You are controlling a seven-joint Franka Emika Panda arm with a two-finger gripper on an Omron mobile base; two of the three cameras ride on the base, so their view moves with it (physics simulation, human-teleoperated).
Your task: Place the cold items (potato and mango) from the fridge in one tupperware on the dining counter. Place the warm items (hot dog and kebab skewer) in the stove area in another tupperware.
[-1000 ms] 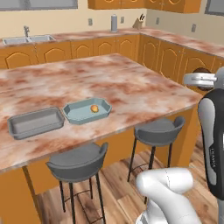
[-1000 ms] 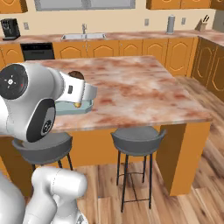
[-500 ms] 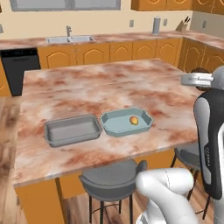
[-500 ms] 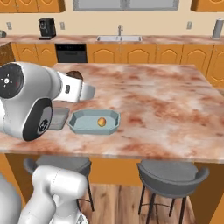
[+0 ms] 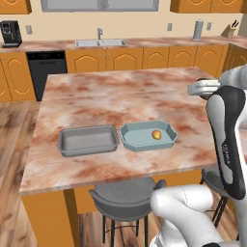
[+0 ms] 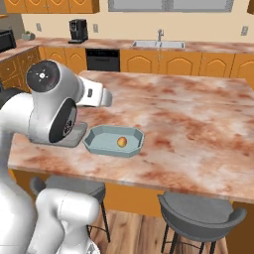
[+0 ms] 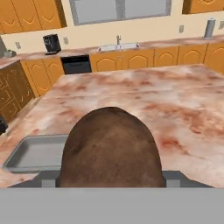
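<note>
Above the near edge of the marble dining surface [image 5: 120, 103], a brown potato [image 7: 110, 148] sits clamped in the robot's gripper [image 7: 110, 177], its bulk hiding the fingertips in the hand view. Two tupperware containers lie side by side and nearly touching: a grey tray [image 5: 89, 140] to the left, and a pale blue octagonal tray [image 5: 147, 135] that already holds the orange mango [image 5: 156, 134].

The potato belongs with the mango, so the carry should end over the blue tray and not over the grey one, which the hand view shows lower left [image 7: 35, 152]. Judging by the base views, the hand is high and back from the trays; a level move forward, then a straight descent over the bare part of the blue tray beside the mango, would likely serve best, with release low enough that the round potato does not roll out over the shallow rim.

Room is generous: the surface is bare beyond the two containers, and the far cabinets, sink [image 5: 100, 43] and coffee maker [image 5: 10, 34] stand well apart. Grey stools [image 5: 123, 194] tuck under the near edge, below the arm's path.
</note>
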